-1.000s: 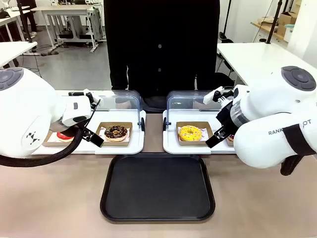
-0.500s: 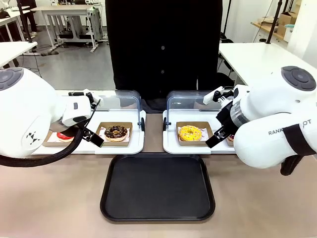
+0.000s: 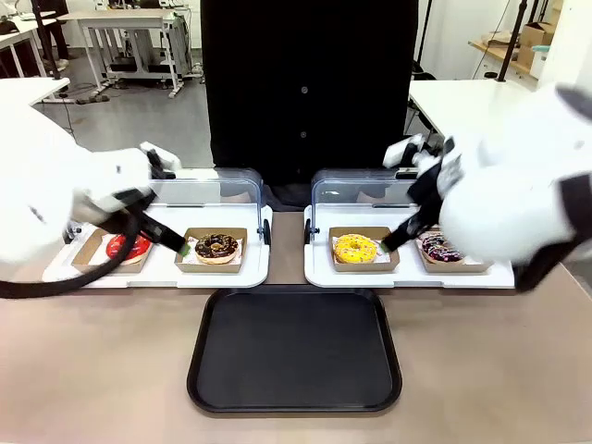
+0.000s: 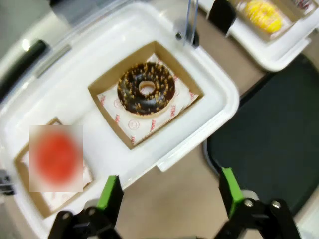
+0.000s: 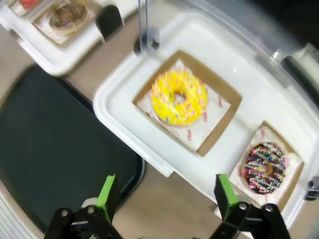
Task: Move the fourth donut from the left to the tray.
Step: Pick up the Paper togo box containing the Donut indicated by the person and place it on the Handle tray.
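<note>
Arms now raised slightly, left tool [image 4: 169, 177] and right tool [image 5: 163, 186] spread empty, pink-striped chocolate donut [image 3: 437, 247] uncovered at right.

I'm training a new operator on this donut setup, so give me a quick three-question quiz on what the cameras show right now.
1. True or false: the fourth donut is not yet on the black tray.
2. The fourth donut rests in: A) a glass bowl; B) a small brown cardboard tray; C) a paper bag.
3. Fill in: the right gripper is ___, with nothing between its jaws.
Key: 1 true; 2 B; 3 open.
</note>
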`<state>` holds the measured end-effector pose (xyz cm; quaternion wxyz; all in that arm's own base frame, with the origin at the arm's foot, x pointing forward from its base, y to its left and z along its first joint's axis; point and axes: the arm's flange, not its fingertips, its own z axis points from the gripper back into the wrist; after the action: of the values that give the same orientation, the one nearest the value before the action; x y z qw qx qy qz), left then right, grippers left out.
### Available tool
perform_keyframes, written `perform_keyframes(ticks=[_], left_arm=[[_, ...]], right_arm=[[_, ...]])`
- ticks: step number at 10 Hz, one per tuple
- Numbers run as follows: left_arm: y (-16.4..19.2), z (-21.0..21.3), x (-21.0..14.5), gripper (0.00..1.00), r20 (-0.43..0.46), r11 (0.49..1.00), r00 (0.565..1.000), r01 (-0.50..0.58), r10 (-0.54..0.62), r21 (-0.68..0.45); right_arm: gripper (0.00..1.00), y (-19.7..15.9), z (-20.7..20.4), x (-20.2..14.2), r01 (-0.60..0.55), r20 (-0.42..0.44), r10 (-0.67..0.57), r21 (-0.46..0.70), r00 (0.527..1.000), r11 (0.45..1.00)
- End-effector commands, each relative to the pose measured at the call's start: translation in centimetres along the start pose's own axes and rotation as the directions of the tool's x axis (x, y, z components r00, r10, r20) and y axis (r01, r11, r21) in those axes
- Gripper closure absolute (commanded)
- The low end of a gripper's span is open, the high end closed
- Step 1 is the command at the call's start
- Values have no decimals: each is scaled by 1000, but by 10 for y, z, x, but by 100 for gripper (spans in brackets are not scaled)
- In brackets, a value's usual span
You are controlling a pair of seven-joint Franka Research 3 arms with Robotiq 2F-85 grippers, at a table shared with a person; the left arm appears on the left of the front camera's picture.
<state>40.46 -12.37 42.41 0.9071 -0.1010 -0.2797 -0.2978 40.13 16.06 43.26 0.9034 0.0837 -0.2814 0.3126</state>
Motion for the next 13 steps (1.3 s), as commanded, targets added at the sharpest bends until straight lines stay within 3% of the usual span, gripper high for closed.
perform_keyframes(ticks=[1, 3, 5, 7, 9, 12, 13], left_arm=[[86, 88, -8, 0, 48, 984, 999, -16, 25, -177], [153, 138, -37, 0, 116, 963, 993, 20, 12, -270], [217, 178, -96, 0, 223, 916, 973, 145, -62, -375], [264, 187, -137, 0, 333, 887, 936, 247, -115, -389], [247, 185, -147, 0, 445, 871, 890, 292, -96, -395], [221, 188, -134, 0, 507, 870, 851, 347, -137, -349], [218, 188, -135, 0, 505, 872, 852, 346, -138, -346]], right_arm=[[0, -67, 75, 8, -3, 56, -5, 132, 998, 991], [0, -136, 119, -4, -7, 147, -26, 224, 989, 974], [0, -217, 151, -41, -94, 285, -13, 358, 958, 929], [0, -261, 165, -79, -134, 402, -51, 418, 914, 899], [0, -285, 174, -108, -192, 511, -62, 430, 858, 882], [0, -303, 177, -125, -222, 579, -95, 453, 810, 863], [0, -306, 178, -130, -179, 566, -151, 484, 811, 856]])
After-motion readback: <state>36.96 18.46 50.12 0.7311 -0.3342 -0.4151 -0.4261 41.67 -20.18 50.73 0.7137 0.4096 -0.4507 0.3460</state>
